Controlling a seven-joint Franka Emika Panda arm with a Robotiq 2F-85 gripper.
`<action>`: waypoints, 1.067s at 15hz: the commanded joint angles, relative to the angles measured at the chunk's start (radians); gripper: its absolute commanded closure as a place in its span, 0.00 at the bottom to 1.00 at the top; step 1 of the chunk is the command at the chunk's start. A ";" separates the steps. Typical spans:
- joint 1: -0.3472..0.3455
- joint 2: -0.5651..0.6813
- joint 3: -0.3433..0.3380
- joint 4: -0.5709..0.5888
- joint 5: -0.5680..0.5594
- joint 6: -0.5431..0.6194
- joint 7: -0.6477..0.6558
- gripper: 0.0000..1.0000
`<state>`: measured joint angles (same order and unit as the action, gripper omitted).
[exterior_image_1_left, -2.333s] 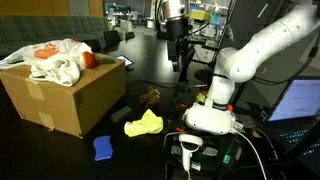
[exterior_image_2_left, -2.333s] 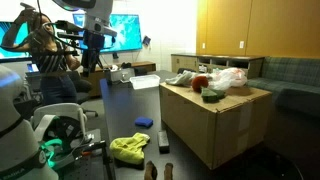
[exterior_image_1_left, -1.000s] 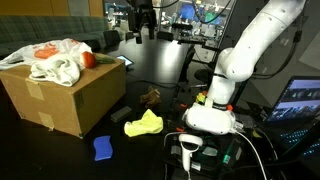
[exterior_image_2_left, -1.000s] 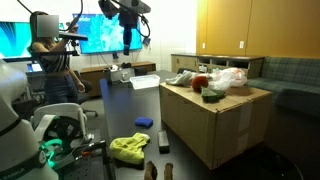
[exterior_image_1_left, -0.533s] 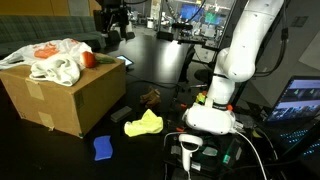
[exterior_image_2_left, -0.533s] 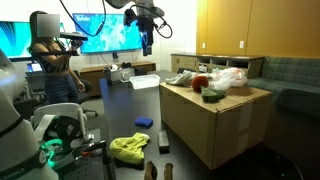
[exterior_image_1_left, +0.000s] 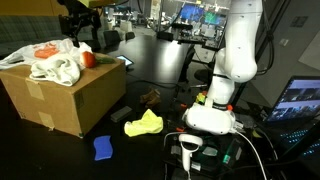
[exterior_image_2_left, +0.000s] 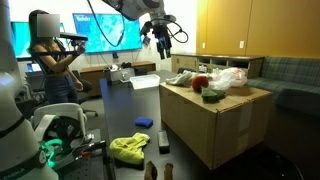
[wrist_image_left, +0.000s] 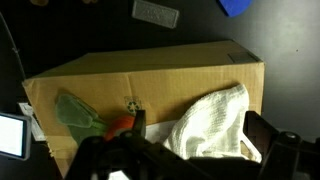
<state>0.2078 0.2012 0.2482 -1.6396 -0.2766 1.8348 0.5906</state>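
Black Robotiq gripper (exterior_image_2_left: 160, 40) hovering above brown cardboard box (exterior_image_1_left: 70, 95), jaws standing wide, gripping nothing. Crumpled white cloth (wrist_image_left: 212, 125), green rag (wrist_image_left: 78, 115) and small orange object (wrist_image_left: 120, 124) lying on box top, untouched. Approach judged under way; no contact, no grasp yet. Yellow cloth (exterior_image_1_left: 144, 123) lying beside box base.

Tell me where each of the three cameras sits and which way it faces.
An exterior view: sits high, faces the cardboard box and the arm's base; gripper high near the box.
An exterior view: beside the base, facing the box's other side and a person; gripper high.
Wrist view: above the box, looking down; dark fingers at the bottom edge.
Shared: box, white cloth; both exterior views show the yellow cloth.
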 joint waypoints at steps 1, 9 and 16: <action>0.038 0.095 -0.059 0.109 -0.033 0.013 0.003 0.00; 0.038 0.169 -0.154 0.103 -0.033 0.101 -0.014 0.00; 0.035 0.200 -0.212 0.098 -0.059 0.135 -0.015 0.00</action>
<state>0.2326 0.3856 0.0577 -1.5607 -0.3040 1.9427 0.5872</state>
